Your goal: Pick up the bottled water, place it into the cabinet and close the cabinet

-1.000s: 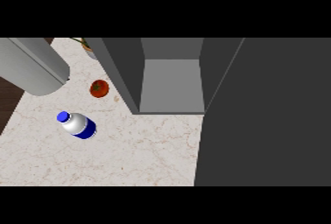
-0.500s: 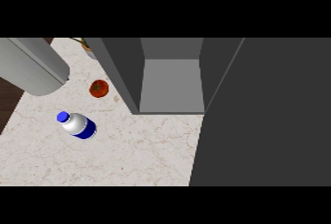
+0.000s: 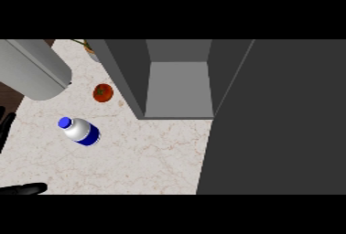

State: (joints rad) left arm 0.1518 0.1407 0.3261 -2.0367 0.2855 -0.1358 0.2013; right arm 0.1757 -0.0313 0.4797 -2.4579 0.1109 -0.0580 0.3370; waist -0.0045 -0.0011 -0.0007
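Since the earlier frames, black fingers have come into view at the left edge: a tip low at about 8 o'clock [image 3: 24,188] and a sliver higher up at 9 o'clock; nothing else has shifted. These belong to the left hand, but so little of it shows that I cannot tell whether its fingers are spread or curled. The right hand shows nowhere.

The bottled water [image 3: 80,130] stands upright on the marbled bench [image 3: 148,155], left of centre, its blue cap pointing up, apart from the fingers. A tomato [image 3: 103,93] rests on the bench at 1 o'clock from the bottle, near but not touching it. The cabinet [image 3: 179,87] stands open at upper centre, its door [image 3: 283,119] swung out and filling the right side. A grey cylinder [image 3: 34,68] crosses the upper left corner.
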